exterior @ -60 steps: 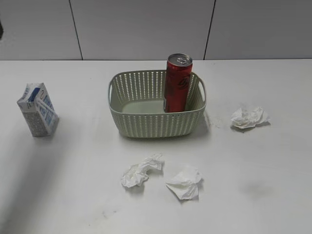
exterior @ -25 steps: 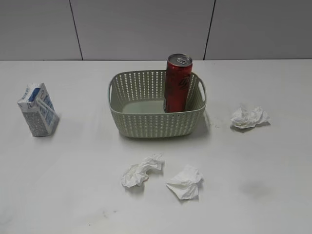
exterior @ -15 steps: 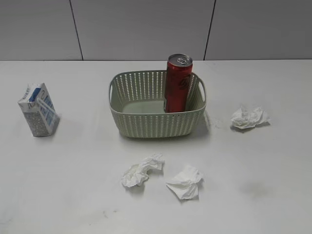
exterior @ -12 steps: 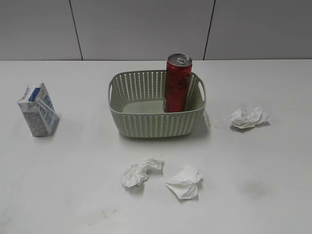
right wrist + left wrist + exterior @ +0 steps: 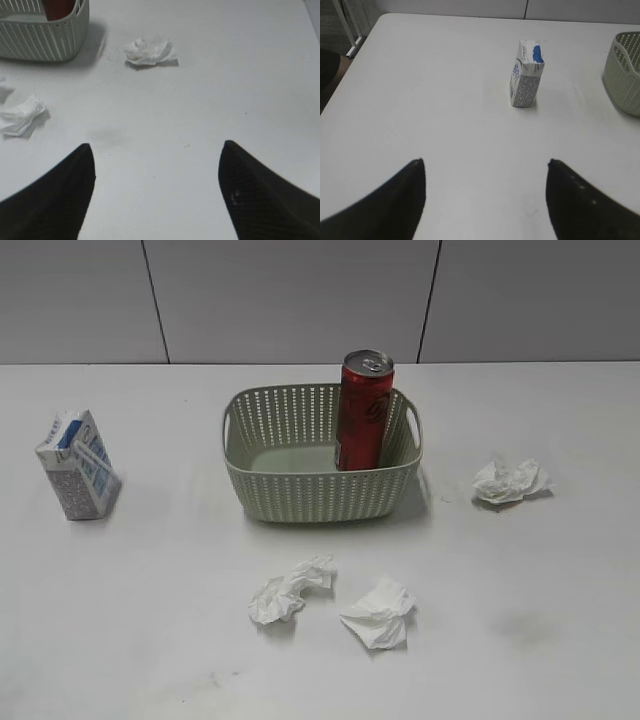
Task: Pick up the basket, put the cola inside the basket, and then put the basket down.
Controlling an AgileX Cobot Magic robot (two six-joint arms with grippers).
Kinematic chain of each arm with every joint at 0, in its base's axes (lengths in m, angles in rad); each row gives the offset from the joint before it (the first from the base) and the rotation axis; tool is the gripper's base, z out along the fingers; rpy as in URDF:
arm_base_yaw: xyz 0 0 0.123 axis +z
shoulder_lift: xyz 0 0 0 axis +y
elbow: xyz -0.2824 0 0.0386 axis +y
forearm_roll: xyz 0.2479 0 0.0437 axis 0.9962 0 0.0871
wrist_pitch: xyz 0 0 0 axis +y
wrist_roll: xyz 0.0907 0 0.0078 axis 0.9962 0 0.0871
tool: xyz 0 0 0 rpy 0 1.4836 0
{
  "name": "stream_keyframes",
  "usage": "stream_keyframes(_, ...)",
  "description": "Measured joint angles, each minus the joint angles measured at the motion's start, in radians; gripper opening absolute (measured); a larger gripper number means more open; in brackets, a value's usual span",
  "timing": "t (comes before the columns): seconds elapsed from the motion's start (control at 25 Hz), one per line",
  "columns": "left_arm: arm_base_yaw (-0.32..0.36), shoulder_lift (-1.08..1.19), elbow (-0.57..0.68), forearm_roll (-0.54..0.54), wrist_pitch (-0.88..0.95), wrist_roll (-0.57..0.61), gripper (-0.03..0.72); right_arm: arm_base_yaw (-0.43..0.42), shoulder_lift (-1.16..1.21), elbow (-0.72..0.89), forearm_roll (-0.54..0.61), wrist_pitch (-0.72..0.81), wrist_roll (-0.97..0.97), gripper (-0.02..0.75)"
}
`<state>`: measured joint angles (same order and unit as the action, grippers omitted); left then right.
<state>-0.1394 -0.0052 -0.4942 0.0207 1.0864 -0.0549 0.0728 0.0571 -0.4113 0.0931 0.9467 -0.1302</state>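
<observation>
The sage-green basket (image 5: pixel 310 495) stands on the white table at centre. The red cola can (image 5: pixel 364 412) stands upright inside it, at its right end. The basket's edge shows at the right of the left wrist view (image 5: pixel 625 75) and at the top left of the right wrist view (image 5: pixel 45 37), where a bit of the can (image 5: pixel 60 7) shows too. My left gripper (image 5: pixel 485 162) is open and empty over bare table, far left of the basket. My right gripper (image 5: pixel 157 145) is open and empty, to the right and in front of the basket. Neither gripper shows in the exterior view.
A white-and-blue carton (image 5: pixel 78 465) stands left of the basket; it also shows in the left wrist view (image 5: pixel 526 74). Crumpled tissues lie in front of the basket (image 5: pixel 290 590), (image 5: pixel 380 613) and to its right (image 5: pixel 511 481); that right one also appears in the right wrist view (image 5: pixel 150 51).
A faint shadow at the lower left of the table has faded since the earliest frame. The basket, can, carton and tissues have not moved.
</observation>
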Motion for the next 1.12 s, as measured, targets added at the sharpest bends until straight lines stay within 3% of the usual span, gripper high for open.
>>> stream_keyframes(0.32,0.001,0.000,0.000,0.000,0.000,0.000,0.561,0.000,-0.062,-0.001,0.008,0.001,0.000,0.594)
stream_keyframes(0.68,0.112,0.000,0.000,0.000,0.000,0.000,0.529,0.000,-0.062,-0.001,0.009,0.001,0.000,0.594)
stream_keyframes(1.12,0.118,0.000,0.000,0.000,0.000,0.000,0.498,0.000,-0.062,-0.001,0.009,0.001,0.000,0.594)
